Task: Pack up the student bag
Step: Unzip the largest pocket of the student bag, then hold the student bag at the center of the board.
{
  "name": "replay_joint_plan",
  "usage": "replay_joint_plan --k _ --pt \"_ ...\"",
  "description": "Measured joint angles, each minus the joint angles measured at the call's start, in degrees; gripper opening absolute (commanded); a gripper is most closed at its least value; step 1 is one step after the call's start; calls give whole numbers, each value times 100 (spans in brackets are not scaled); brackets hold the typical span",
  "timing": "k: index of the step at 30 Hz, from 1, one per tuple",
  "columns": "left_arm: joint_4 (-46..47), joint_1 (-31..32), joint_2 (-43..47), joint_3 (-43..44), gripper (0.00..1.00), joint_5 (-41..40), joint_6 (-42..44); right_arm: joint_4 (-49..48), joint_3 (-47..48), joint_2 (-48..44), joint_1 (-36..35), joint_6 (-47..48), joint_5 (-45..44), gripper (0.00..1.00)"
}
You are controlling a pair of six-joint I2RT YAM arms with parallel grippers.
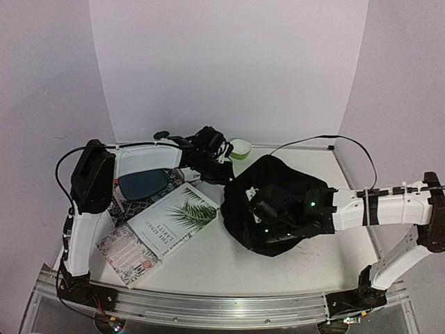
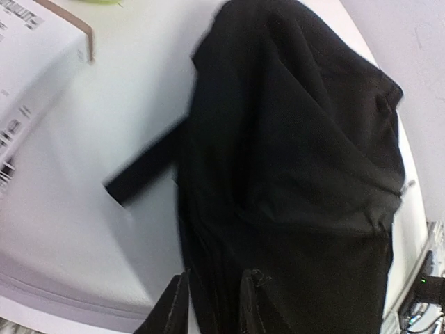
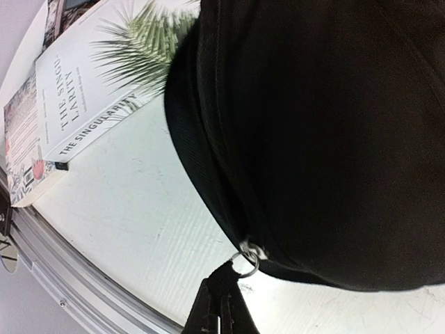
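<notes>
The student bag (image 1: pixel 278 202) is a black fabric heap at the table's middle right. In the left wrist view the student bag (image 2: pixel 299 153) fills most of the frame, with a black strap (image 2: pixel 142 170) sticking out to the left. My left gripper (image 1: pixel 221 174) is at the bag's upper left edge. Seen from the wrist, the left gripper (image 2: pixel 212 306) has its jaws a little apart, with a fold of the bag's fabric between them. My right gripper (image 1: pixel 261 216) lies over the bag's front. From its own wrist, the right gripper (image 3: pixel 231 280) is shut on the black zip pull hanging from a metal ring (image 3: pixel 245 262) at the rim of the bag (image 3: pixel 334 125).
A white book with a palm leaf (image 1: pixel 174 217) lies left of the bag, a floral book (image 1: pixel 128 254) in front of it. Behind them is a patterned mat with a dark teal plate (image 1: pixel 142 183). A green bowl (image 1: pixel 240 148) stands at the back. An aluminium rail (image 1: pixel 208 306) runs along the near edge.
</notes>
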State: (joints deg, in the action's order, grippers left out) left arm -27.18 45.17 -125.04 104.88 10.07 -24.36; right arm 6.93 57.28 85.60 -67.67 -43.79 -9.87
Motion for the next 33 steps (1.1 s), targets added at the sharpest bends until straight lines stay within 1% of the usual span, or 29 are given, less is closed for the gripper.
replay_joint_plan --k 1,3,4,6,11,14,17,20,23,24,26,27,29,33 --pt "20 -53 12 -1 50 -65 -8 2 112 109 -17 51 24 0" --pt "65 -169 81 -69 60 -208 -122 1 309 299 -46 125 55 0" --pt "85 -219 146 -146 64 -267 -145 -7 384 376 -60 162 73 0" --pt "122 -301 418 -474 68 -432 -265 -12 498 482 -77 215 83 0" --pt "121 -310 1503 -1568 71 -726 -675 -59 720 705 -74 295 83 0" --pt "171 -270 2154 -2175 72 -696 -982 -116 817 825 -73 337 86 0" --pt "328 -202 2606 -2741 73 -506 -1327 -187 900 912 -66 362 102 0" --pt "467 -28 2763 -3133 74 -310 -1630 -262 987 1016 -49 381 147 0" --pt "538 296 2735 -3293 73 -203 -1859 -324 1028 1108 -47 404 174 0" --pt "566 404 2722 -3321 72 -188 -1926 -336 1032 1126 -47 412 182 0" --pt "668 613 2690 -3363 67 -138 -2058 -359 1043 1158 -45 427 197 0" --pt "746 699 2676 -3393 61 -128 -2108 -365 1053 1173 -45 443 204 0" --pt "826 761 2629 -3434 44 -116 -2187 -361 1070 1183 -39 458 229 0" --pt "930 738 2485 -3451 21 -119 -2249 -377 1075 1183 -21 465 253 0"
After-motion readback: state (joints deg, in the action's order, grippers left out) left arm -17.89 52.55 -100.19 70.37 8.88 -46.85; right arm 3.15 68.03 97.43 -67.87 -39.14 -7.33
